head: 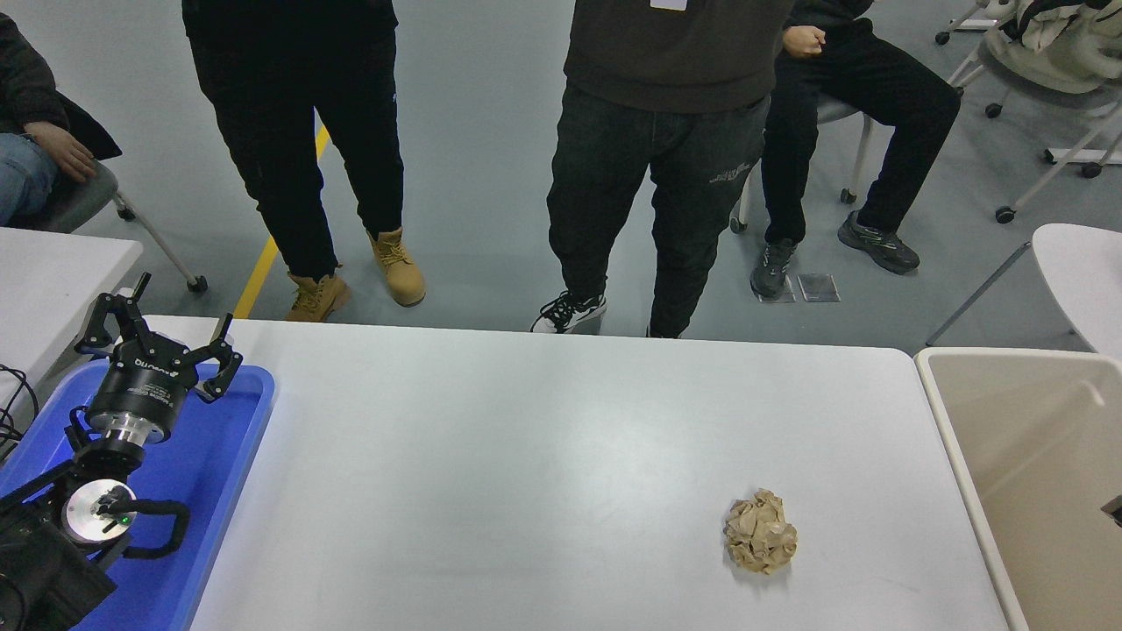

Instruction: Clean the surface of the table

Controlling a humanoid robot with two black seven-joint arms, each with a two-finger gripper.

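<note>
White table surface (526, 438) fills the middle of the room in front of the robot. One crumpled brown paper ball (761, 543) sits on it, near right. Beige bin (1034, 491) butts the right edge. Left gripper (158, 343) parked over the blue tray (210, 473), fingers spread wide, holding nothing. Right gripper out of sight. People standing at the far side.

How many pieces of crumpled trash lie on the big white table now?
1: a brown crumpled paper ball on the table surface, near its front right. None seems hidden.
</note>
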